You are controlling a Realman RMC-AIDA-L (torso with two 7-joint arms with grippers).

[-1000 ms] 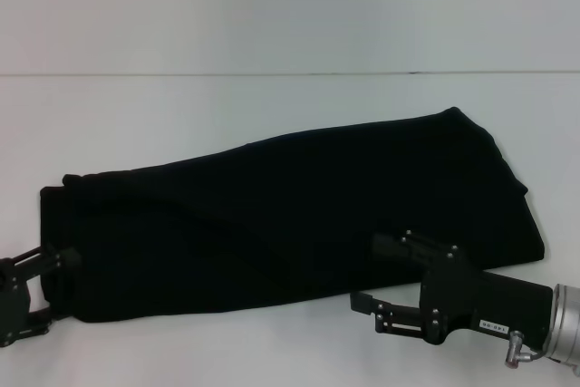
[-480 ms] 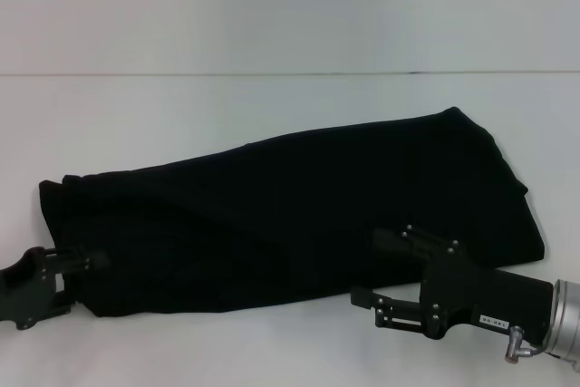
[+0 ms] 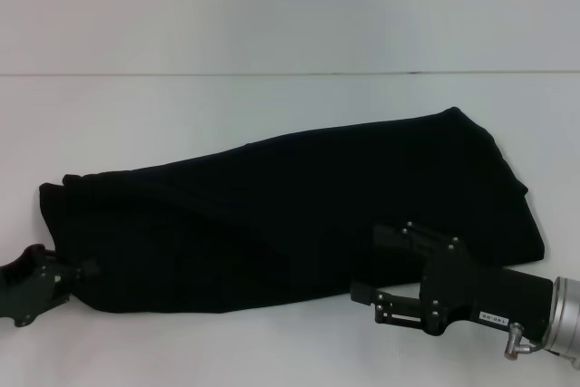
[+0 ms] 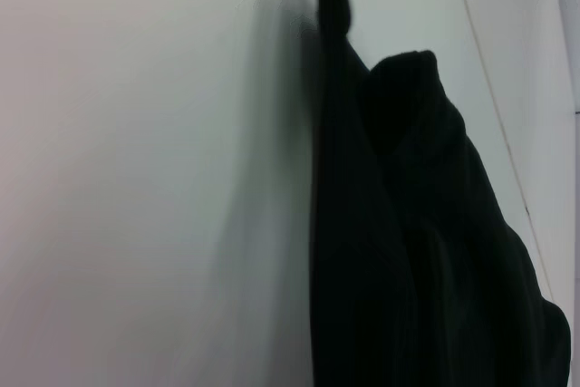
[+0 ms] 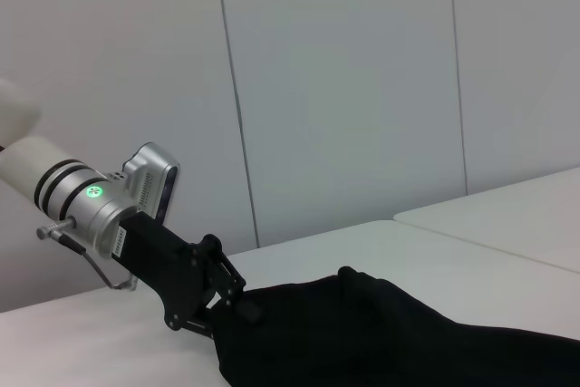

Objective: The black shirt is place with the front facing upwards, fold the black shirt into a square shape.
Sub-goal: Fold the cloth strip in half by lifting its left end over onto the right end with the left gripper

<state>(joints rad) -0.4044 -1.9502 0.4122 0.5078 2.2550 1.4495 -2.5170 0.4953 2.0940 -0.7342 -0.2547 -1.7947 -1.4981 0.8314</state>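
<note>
The black shirt (image 3: 290, 224) lies along the white bench (image 3: 181, 115) as a long folded band. The left tool (image 3: 77, 271) pinches its left end; the right tool (image 3: 367, 289), jaws parted, sits at the near edge. Next, I'd guess, comes folding end over end.

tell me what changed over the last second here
The left gripper, at the near left corner of the black shirt, shifted right, and the shirt's near left corner went with it, so that edge now sits further in. The right gripper, at the shirt's near edge, barely moved. The rest of the shirt and the table look unchanged.
</note>
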